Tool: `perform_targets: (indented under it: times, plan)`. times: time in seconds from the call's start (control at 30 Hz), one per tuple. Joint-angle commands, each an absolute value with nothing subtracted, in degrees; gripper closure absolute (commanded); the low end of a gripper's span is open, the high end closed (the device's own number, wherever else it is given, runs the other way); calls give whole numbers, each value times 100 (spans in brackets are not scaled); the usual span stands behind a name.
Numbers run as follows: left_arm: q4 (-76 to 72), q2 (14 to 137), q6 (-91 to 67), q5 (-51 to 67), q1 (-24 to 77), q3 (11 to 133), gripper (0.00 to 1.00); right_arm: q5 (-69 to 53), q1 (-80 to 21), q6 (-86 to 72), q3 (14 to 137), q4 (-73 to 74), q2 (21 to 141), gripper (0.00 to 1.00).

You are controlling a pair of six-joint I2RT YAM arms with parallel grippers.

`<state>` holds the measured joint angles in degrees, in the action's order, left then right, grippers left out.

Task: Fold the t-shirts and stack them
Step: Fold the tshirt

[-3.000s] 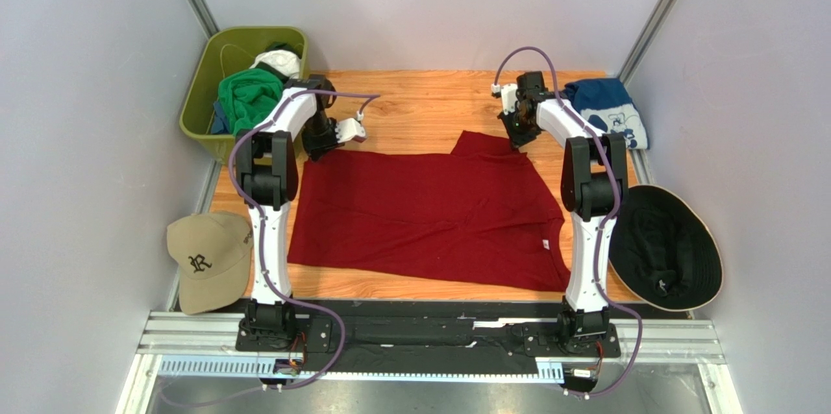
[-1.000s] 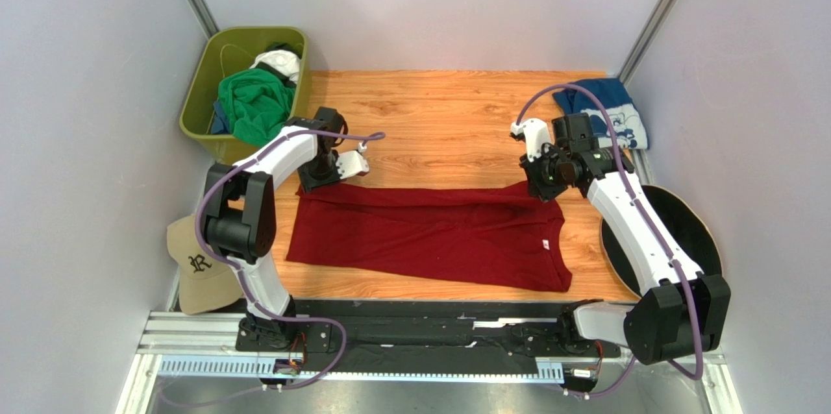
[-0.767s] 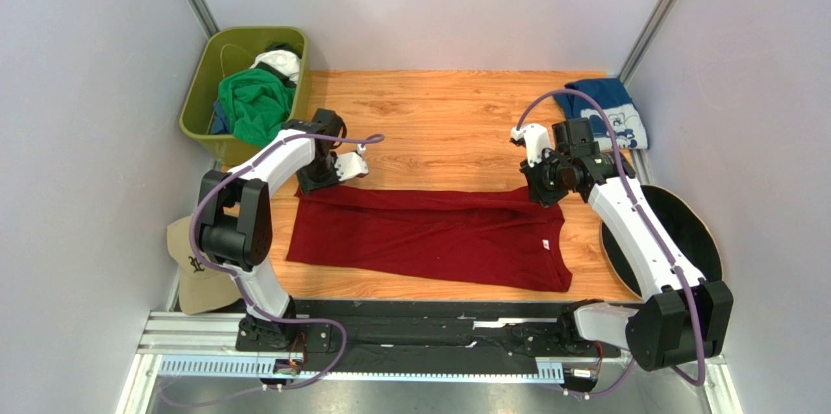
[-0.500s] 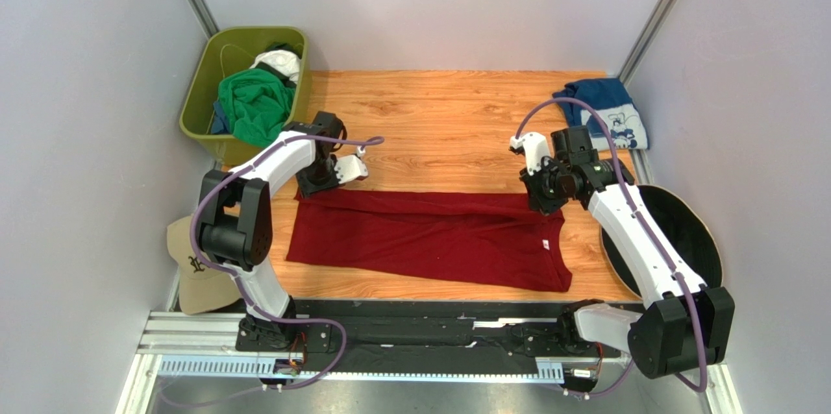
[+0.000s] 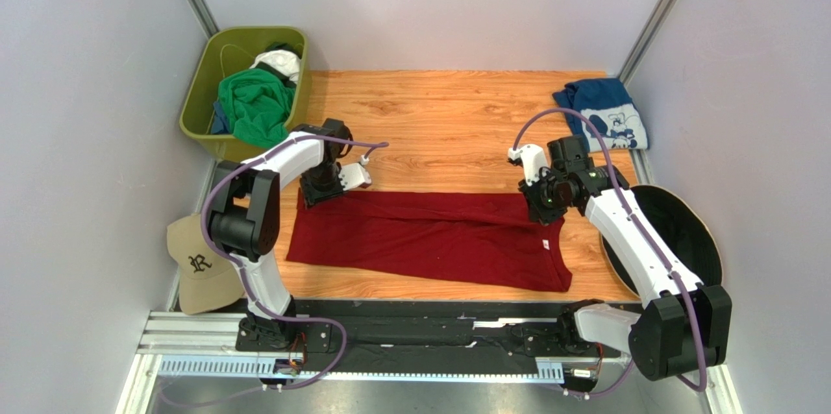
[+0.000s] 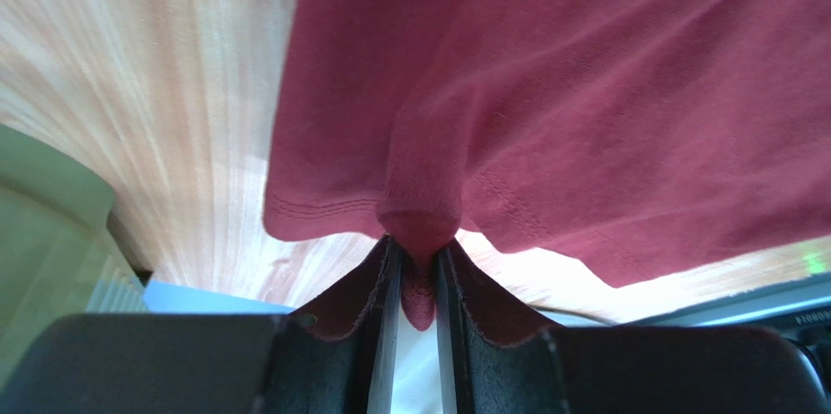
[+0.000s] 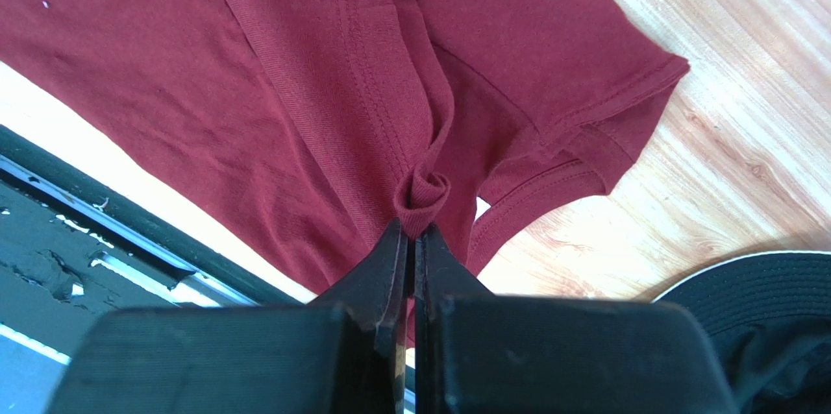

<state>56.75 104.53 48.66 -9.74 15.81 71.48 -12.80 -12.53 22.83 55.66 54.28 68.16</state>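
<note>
The dark red t-shirt (image 5: 429,239) lies folded lengthwise across the near half of the wooden table. My left gripper (image 5: 317,195) is shut on its far left edge; the left wrist view shows a pinch of red cloth (image 6: 419,229) between the fingers. My right gripper (image 5: 542,212) is shut on its far right edge, near the sleeve; the right wrist view shows the pinched red fold (image 7: 421,195). The navy-blue t-shirt (image 5: 603,112) with white print lies folded at the far right. The green t-shirt (image 5: 252,103) lies crumpled in the green bin (image 5: 200,93).
A tan baseball cap (image 5: 200,263) lies left of the table, near my left arm's base. A black wide-brimmed hat (image 5: 683,239) lies at the right, under my right arm. White and dark cloth also lie in the bin. Grey walls close both sides.
Both grippers have carried the red shirt's far edge toward the near side, folding it over itself. The shirt went from spread wide to a narrower band.
</note>
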Motion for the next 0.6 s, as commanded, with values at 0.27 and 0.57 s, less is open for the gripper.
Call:
perform_targets:
  times: [0.27,0.57]
  plan:
    - [6170,9994,4570,-879,1661,6821,71,-1160,-1292,2408,5256,5221,6601,100]
    - [6047,9650,4456,-738,1670,6583,70,-1151,-1301,2504,5168,5203,6521,100]
